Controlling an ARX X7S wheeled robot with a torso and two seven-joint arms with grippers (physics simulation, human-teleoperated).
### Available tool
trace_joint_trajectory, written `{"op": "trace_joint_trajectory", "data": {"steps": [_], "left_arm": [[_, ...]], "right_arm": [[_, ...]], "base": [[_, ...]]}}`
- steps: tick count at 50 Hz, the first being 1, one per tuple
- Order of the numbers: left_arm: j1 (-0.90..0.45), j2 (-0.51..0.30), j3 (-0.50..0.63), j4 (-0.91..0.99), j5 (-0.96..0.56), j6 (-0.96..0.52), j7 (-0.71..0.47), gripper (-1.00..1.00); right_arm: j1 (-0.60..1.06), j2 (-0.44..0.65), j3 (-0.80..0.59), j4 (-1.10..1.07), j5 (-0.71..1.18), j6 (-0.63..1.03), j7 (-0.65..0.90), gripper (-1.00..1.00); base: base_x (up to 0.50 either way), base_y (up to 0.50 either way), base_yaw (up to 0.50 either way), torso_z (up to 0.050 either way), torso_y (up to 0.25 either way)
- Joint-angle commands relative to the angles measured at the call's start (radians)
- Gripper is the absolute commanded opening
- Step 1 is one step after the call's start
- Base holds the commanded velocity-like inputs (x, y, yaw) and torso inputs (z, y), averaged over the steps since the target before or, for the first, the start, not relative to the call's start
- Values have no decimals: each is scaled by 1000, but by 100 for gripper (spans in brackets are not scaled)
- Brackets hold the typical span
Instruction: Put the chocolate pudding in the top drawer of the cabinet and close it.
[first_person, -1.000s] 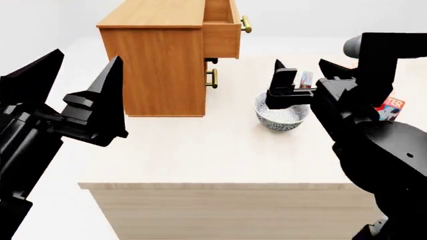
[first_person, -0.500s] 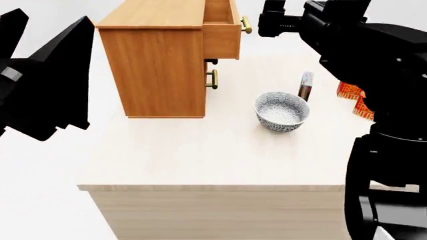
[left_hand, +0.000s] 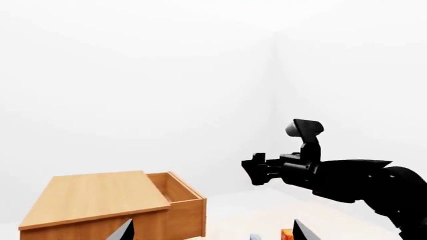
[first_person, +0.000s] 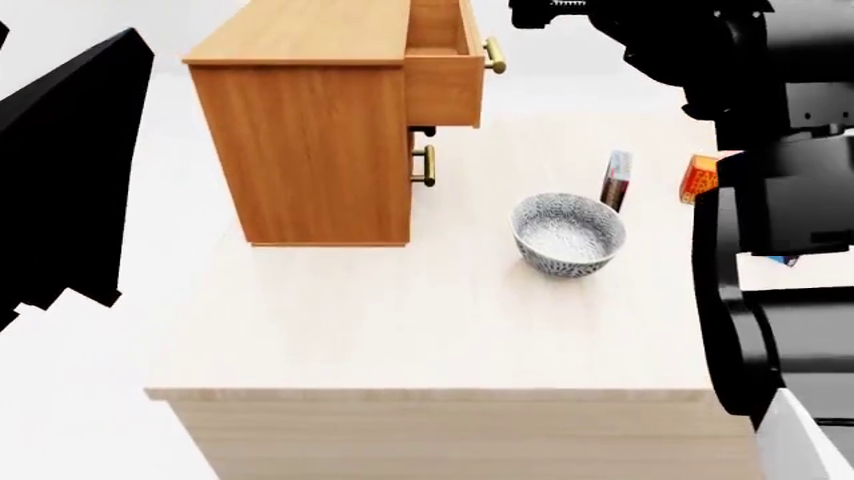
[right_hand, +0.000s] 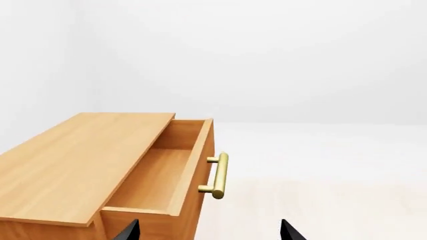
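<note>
While the boxy honey-brown wooden cabinet (first_person: 314, 120) has its top drawer (right_hand: 160, 172) pulled out and empty, the small dark chocolate pudding box (first_person: 615, 180) stands on the table behind the bowl (first_person: 569, 233). Both my grippers hang spread, grasping nothing; everything remains.

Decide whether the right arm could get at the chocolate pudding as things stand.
Probably yes: the chocolate pudding stands upright and untouched behind the bowl, with open table around it, though the right claw is raised well above it.
</note>
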Motion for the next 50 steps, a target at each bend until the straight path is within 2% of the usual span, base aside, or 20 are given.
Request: {"op": "trace_joint_trajectory", "data": {"steps": [1,22,39,50], "left_arm": [[-37,-48,19,7,-64,27,-36,100],[-87,-80,43,5,-84,32,-34,100],[-91,-71,56,-3,-71,24,-19,100],[-161,-111,111,-33,-92,21,-20,100]], "right_arm": [[72,-14,-45,145,-38,-67,-38,100],[145,-17,-70,244,-59,-118,-63,100],[147,-15,-76,274,-59,-138,-70,100],[196,-42,-86,458,-79,-245,-98,100]], "base": [[90,0,0,0,0],[152,0,0,0,0],[194,0,0,0,0],[195,0,0,0,0]]}}
